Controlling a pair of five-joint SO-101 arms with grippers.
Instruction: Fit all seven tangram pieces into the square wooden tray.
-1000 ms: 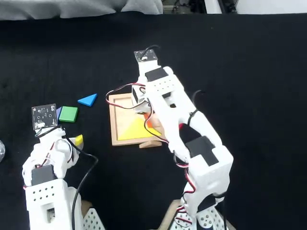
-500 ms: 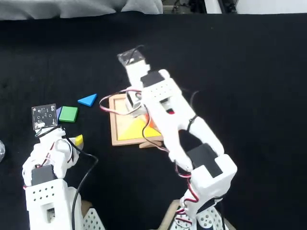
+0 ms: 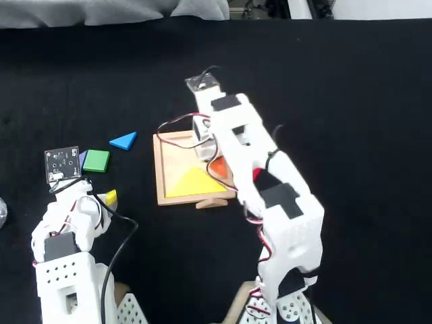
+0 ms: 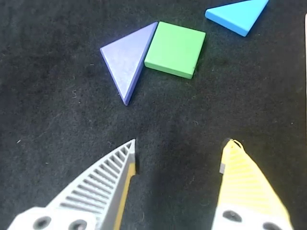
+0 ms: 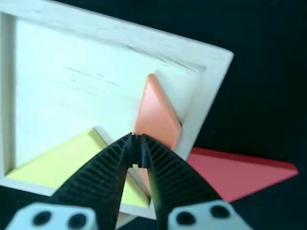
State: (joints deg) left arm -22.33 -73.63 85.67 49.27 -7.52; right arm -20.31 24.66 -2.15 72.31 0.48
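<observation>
The square wooden tray (image 3: 160, 169) (image 5: 211, 91) lies mid-table. Inside it are a yellow triangle (image 3: 191, 182) (image 5: 57, 165) and an orange parallelogram (image 3: 217, 165) (image 5: 156, 112) tucked against a corner. My right gripper (image 5: 138, 143) is shut, with its tips at the orange piece's edge and nothing held. A red triangle (image 5: 235, 175) lies just outside the tray beside that corner. My left gripper (image 4: 181, 148) hangs open over bare cloth, short of a purple triangle (image 4: 125, 60) (image 3: 83, 158) and a green square (image 4: 175, 49) (image 3: 96, 160). A blue triangle (image 4: 237, 15) (image 3: 123, 140) lies beyond them.
The right arm (image 3: 236, 135) stretches over the tray's right side and hides part of it. A pale wooden piece (image 3: 212, 202) pokes out at the tray's near edge. The left arm (image 3: 64, 236) stands at the near left. Black cloth covers the table.
The right arm swung left over the tray, then back to the right; the orange piece now shows more in the tray's right part. The left arm has stayed still.
</observation>
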